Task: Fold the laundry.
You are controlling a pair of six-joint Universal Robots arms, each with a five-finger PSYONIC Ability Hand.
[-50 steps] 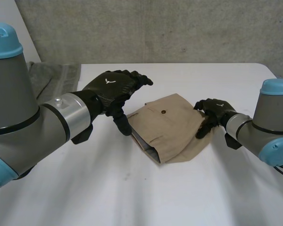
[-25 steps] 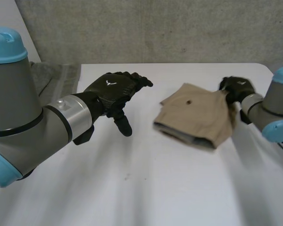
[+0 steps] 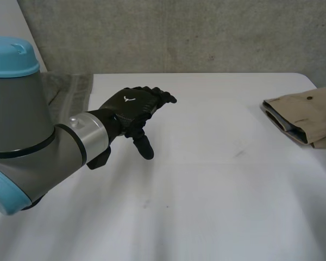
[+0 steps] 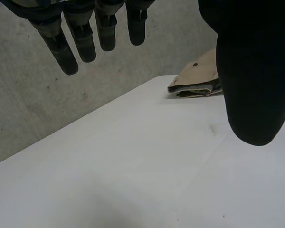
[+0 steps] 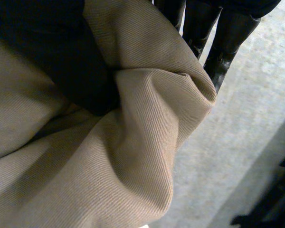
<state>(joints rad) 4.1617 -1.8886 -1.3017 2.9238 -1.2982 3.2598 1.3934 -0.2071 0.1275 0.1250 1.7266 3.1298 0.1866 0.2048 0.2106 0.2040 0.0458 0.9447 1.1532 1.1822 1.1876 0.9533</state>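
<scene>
At the table [image 3: 206, 190] edge, right hand [image 5: 228, 33] pinches folded khaki shorts [image 3: 309, 111]. Left hand [image 3: 131, 106] hovers, fingers relaxed. Lower flat before releasing.

Wall: a grey, speckled concrete wall [image 3: 179, 32] is being seen behind the tabletop's far edge.
Table: a white table [image 3: 206, 190] is being lit softly and evenly across its top.

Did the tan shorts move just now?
Yes. The tan shorts went from the middle of the table to its right edge, away from the left hand, pinched in the right hand.
</scene>
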